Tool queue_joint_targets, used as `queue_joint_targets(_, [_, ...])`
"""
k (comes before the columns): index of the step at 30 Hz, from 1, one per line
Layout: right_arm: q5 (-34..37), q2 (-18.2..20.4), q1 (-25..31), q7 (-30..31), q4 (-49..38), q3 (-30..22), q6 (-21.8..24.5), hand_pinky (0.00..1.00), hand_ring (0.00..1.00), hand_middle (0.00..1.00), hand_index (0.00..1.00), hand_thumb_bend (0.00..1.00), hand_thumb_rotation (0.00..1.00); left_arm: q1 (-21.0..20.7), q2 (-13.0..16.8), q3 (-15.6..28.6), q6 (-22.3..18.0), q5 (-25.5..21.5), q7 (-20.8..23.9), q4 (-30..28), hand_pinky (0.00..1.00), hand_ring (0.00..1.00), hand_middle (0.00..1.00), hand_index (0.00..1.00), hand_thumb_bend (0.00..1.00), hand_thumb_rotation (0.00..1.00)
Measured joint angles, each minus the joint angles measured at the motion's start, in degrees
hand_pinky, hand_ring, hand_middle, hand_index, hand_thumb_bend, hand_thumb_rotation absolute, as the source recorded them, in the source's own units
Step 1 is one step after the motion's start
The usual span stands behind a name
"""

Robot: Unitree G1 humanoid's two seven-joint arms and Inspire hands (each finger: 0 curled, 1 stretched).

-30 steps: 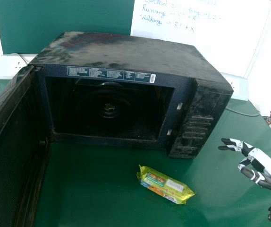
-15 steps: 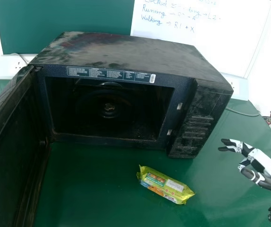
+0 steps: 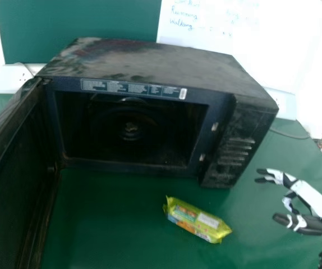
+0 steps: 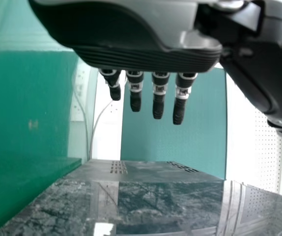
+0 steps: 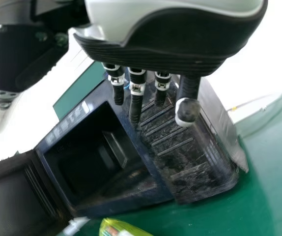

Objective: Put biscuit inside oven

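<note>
The biscuit packet [image 3: 197, 219], yellow-green, lies flat on the green table in front of the oven [image 3: 150, 64]. The oven's door [image 3: 18, 179] stands wide at the left, and its dark cavity [image 3: 130, 131] holds no packet. My right hand [image 3: 312, 204] is at the right of the packet, apart from it, with fingers extended and nothing held. In the right wrist view my right hand [image 5: 170, 44] hangs with the oven [image 5: 175, 162] and part of the packet [image 5: 121, 228] beyond. In the left wrist view my left hand [image 4: 146, 54] has straight fingers above a dark, glossy surface.
A whiteboard [image 3: 245, 56] leans behind the oven. White socket boxes stand behind it at the left [image 3: 14, 78] and the right [image 3: 283, 103], with a cable along the table [image 3: 262, 246] at the right. The oven's door stretches towards the table's near left.
My right hand's thumb has swung away from its fingers and slightly down, and its fingers have shifted a little to the left. The packet and oven rest as before.
</note>
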Motion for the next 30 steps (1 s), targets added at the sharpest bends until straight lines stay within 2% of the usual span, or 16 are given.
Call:
queue_joint_targets(4, [-1.85, 1.16, 2.92, -2.99, -5.32, -1.29, 1.50, 0.00, 0.90, 0.88, 1.00, 1.00, 1.00, 0.09, -0.02, 0.00, -0.18, 0.52, 0.17, -0.06, 0.59, 0.73, 0.79, 0.80, 1.00, 0.66])
queue_joint_targets(9, [-3.89, 4.11, 3.91, -7.62, -10.13, -2.00, 0.19, 0.00, 0.91, 0.89, 1.00, 1.00, 0.99, 0.10, -0.05, 0.00, -0.19, 0.58, 0.17, -0.26, 0.59, 0.72, 0.78, 0.82, 1.00, 0.74])
queue_joint_targets(11, [-5.52, 6.15, 4.79, -9.98, -11.94, -2.09, -0.11, 0.00, 0.91, 0.87, 1.00, 1.00, 0.99, 0.11, -0.06, 0.00, -0.19, 0.56, 0.18, -0.26, 0.58, 0.70, 0.76, 0.81, 1.00, 0.83])
queue_joint_targets(13, [-8.58, 8.08, 4.90, -12.56, -13.35, -2.12, -0.99, 0.00, 0.91, 0.87, 1.00, 0.99, 0.99, 0.09, -0.08, 0.00, -0.19, 0.56, 0.17, -0.26, 0.54, 0.67, 0.75, 0.80, 1.00, 0.84])
queue_joint_targets(15, [-11.83, 8.82, 4.86, -14.38, -14.21, -2.01, -2.20, 0.00, 0.89, 0.87, 1.00, 0.99, 1.00, 0.01, -0.08, 0.00, -0.21, 0.55, 0.07, -0.25, 0.52, 0.66, 0.74, 0.80, 1.00, 0.79])
queue_joint_targets(18, [-15.25, 8.93, 4.70, -16.08, -16.57, -1.27, -1.97, 0.00, 0.89, 0.88, 1.00, 0.98, 1.00, -0.01, -0.13, -0.01, -0.22, 0.56, -0.02, -0.23, 0.55, 0.69, 0.78, 0.81, 1.00, 0.68])
queue_joint_targets(21, [-16.84, 8.47, 4.76, -16.13, -20.74, 0.17, 2.69, 0.00, 0.90, 0.88, 1.00, 0.98, 1.00, 0.03, -0.16, -0.01, -0.29, 0.60, -0.06, -0.23, 0.57, 0.71, 0.79, 0.80, 1.00, 0.70])
queue_joint_targets(23, [-18.49, 7.38, 4.63, -15.93, -22.67, 1.18, 4.84, 0.00, 0.88, 0.87, 1.00, 0.98, 1.00, 0.13, -0.23, -0.01, -0.27, 0.59, 0.04, -0.29, 0.54, 0.70, 0.80, 0.79, 1.00, 0.70])
queue_joint_targets(27, [-21.82, 5.25, 2.71, -15.75, -24.34, 3.37, 5.46, 0.00, 0.88, 0.87, 1.00, 0.97, 0.99, 0.26, -0.40, -0.04, -0.11, 0.53, 0.14, -0.72, 0.51, 0.68, 0.79, 0.78, 1.00, 0.68])
queue_joint_targets(30, [-22.46, 5.02, 1.72, -15.79, -24.75, 4.70, 5.44, 0.00, 0.90, 0.89, 1.00, 0.97, 0.99, 0.31, -0.44, -0.04, -0.12, 0.55, 0.09, -0.73, 0.51, 0.68, 0.80, 0.78, 1.00, 0.73])
